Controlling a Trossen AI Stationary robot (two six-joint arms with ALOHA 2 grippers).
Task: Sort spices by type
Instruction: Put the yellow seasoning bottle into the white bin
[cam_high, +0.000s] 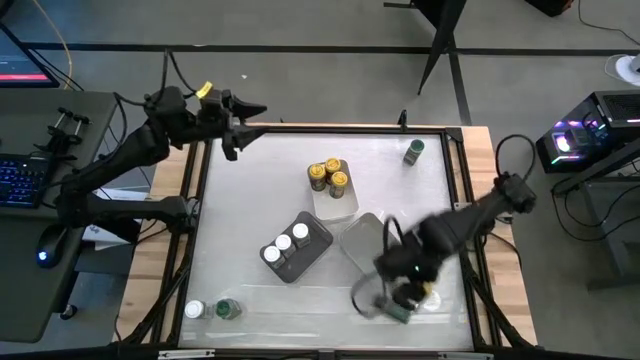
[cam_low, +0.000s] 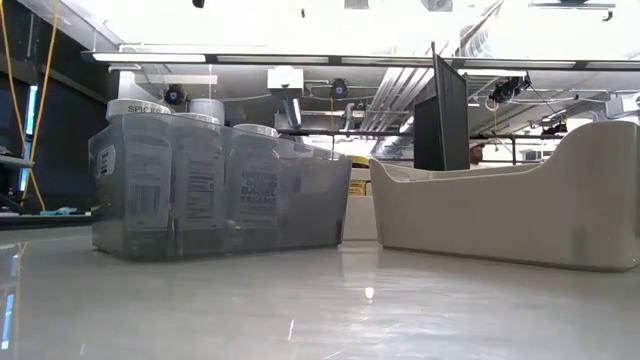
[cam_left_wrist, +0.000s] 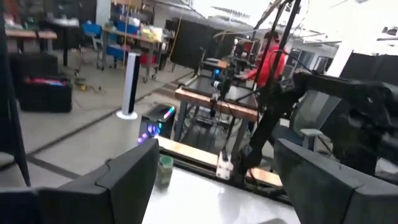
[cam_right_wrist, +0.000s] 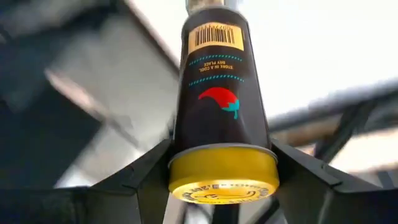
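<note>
Fingers of the right gripper (cam_right_wrist: 222, 180) are pinching a yellow-lidded jar (cam_right_wrist: 222, 106) near the table's front right, likely carrying it toward its matching tray (cam_high: 335, 203); left gripper (cam_high: 250, 125) is waiting spread apart

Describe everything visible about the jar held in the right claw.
The jar is a dark cylinder with a yellow lid facing the wrist camera. Its label shows a barcode, teal dotted lines, small print and a red chilli with a green stem. The right claw is shut on it, fingers against both sides at the lid end. From above, the claw sits at the table's near right, beside a tray; motion blur hides the jar there.
</note>
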